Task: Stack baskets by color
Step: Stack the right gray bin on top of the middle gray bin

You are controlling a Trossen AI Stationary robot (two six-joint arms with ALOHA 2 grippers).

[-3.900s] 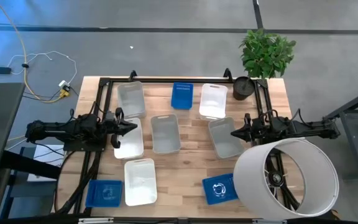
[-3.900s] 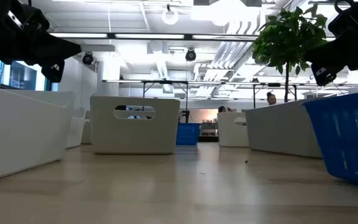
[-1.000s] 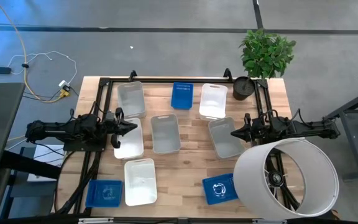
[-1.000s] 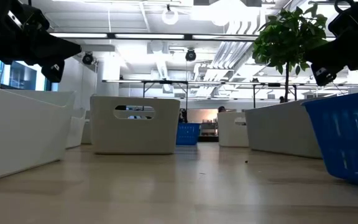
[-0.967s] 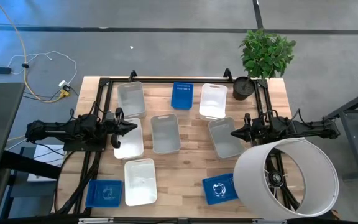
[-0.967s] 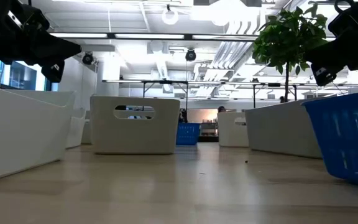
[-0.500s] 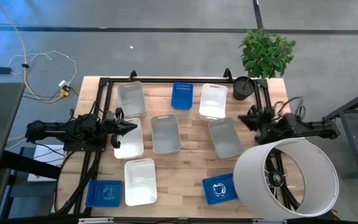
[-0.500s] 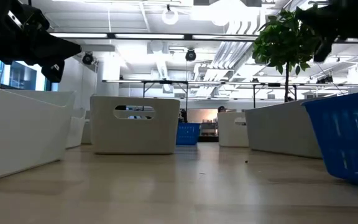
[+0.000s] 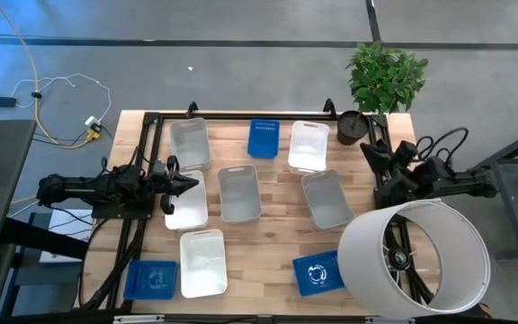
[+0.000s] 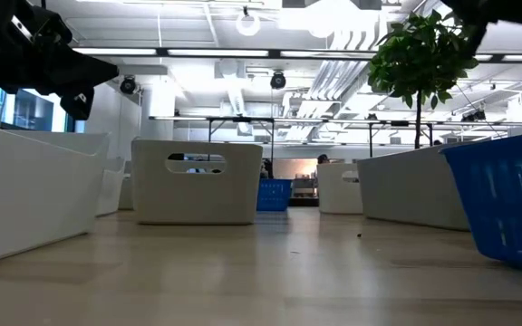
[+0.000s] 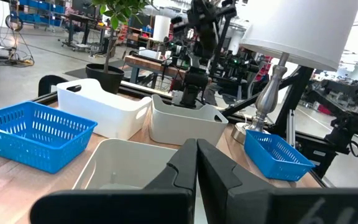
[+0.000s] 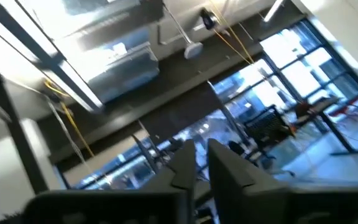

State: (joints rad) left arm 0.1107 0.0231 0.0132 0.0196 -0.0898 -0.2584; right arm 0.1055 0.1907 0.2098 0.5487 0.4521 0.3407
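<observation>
high view: grey basket (image 9: 326, 200) beside right pincer (image 9: 367, 153)

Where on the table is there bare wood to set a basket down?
Bare wood lies between the front white basket and the marked blue basket, below the centre grey basket. The back row around the blue basket is crowded.

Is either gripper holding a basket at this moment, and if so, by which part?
Nothing is held. The left gripper is shut and empty above a white basket; the right gripper is raised, its fingers slightly apart around nothing.
</observation>
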